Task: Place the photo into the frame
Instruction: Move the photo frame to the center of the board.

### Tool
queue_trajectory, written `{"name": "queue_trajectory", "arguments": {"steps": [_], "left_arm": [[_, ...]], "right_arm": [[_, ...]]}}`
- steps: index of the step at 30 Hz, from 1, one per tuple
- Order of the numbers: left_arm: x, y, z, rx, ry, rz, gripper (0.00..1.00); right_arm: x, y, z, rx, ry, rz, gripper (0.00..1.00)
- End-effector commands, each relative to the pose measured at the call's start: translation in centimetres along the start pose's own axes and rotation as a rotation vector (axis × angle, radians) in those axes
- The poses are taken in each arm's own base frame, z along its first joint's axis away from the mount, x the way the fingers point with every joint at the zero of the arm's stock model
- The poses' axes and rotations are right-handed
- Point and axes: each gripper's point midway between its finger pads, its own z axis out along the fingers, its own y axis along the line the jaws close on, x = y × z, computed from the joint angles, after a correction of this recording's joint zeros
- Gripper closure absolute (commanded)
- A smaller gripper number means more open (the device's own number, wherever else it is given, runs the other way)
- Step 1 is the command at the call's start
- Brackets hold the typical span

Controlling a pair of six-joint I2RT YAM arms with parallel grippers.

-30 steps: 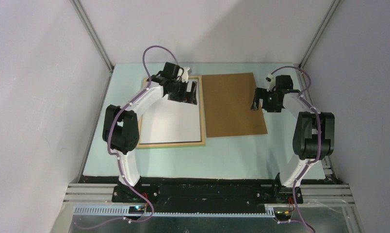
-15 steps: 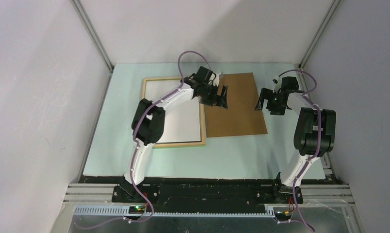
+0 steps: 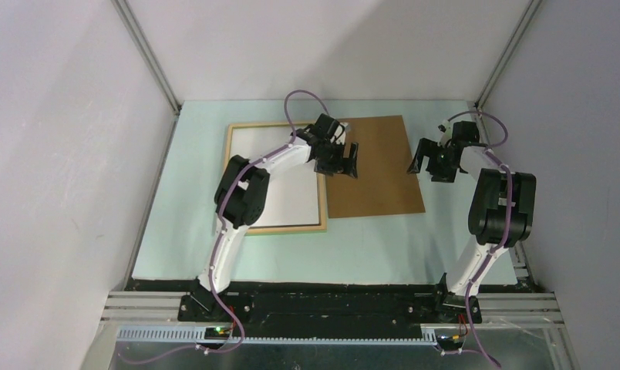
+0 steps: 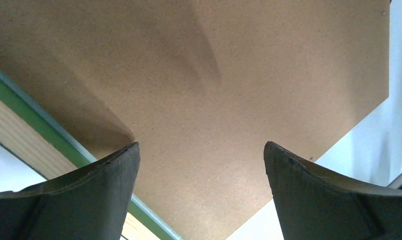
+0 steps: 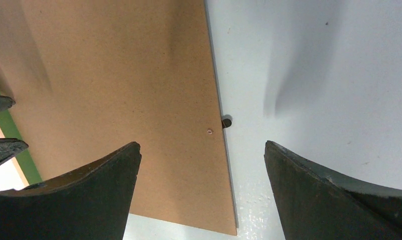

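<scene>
A pale tabletop [image 3: 214,254] enclosed by grey walls is seen from above, with two white robot arms bolted at its near edge. The frame [image 3: 272,228] is laid flat on the left-centre of the tabletop, its pale wooden back turned upward. Inside its border the photo [image 3: 291,193] is seen lying with its plain white back up; the printed side cannot be seen. A brown backing board [image 3: 376,169] is laid flat just to the right of the frame, its left edge meeting the frame's right rail; whether it overlaps that rail cannot be told from above.

The left arm is stretched forward and to the right, and the left gripper [image 3: 340,168] is held above the seam between the frame and the board. Its dark fingers are spread wide and nothing is held between them. In the left wrist view, the brown board fills the space between the fingers, and a strip of the frame's green edge beside pale wood is seen at the lower left.

The right gripper [image 3: 430,169] is held above the board's right edge, well apart from the left one. Its fingers are likewise spread wide and nothing is held. In the right wrist view, the board's long edge is seen running between the fingers, with a small dark tab [image 5: 226,122] protruding from that edge onto the tabletop.
</scene>
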Motion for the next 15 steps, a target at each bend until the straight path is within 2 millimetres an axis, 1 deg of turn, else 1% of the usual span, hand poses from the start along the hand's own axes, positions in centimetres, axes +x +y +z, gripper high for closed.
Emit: {"name": "queue_trajectory", "arguments": {"steps": [1,2,9,12,14,15], "left_arm": [[-1.0,1.3,-2.2,-0.071,-0.052,-0.013,0.0],[-0.7,1.7,-2.1,-0.08,-0.047,-0.018,0.0],[-0.9,4.7,-3.3,-0.126,-0.062,-0.08,0.0],[-1.0,5.7,-3.6,-0.144,-0.068,-0.094,0.0],[-1.1,6.3,-3.8,-0.156,-0.073,-0.099,0.0],[-1.1,6.4,-3.8,-0.157,-0.074,-0.103,0.0]], "right_arm": [[-2.0,0.8,-0.4,-0.03,-0.043,-0.005,0.03],[-1.9,0.8,-0.3,-0.029,-0.043,-0.005,0.03],[-2.2,0.9,0.4,-0.05,-0.031,-0.005,0.03],[-2.6,1.0,0.6,-0.058,-0.033,-0.004,0.02],[-3.6,1.2,0.6,-0.062,-0.046,-0.01,0.02],[-3.4,1.0,0.9,-0.061,-0.03,-0.005,0.02]]}}
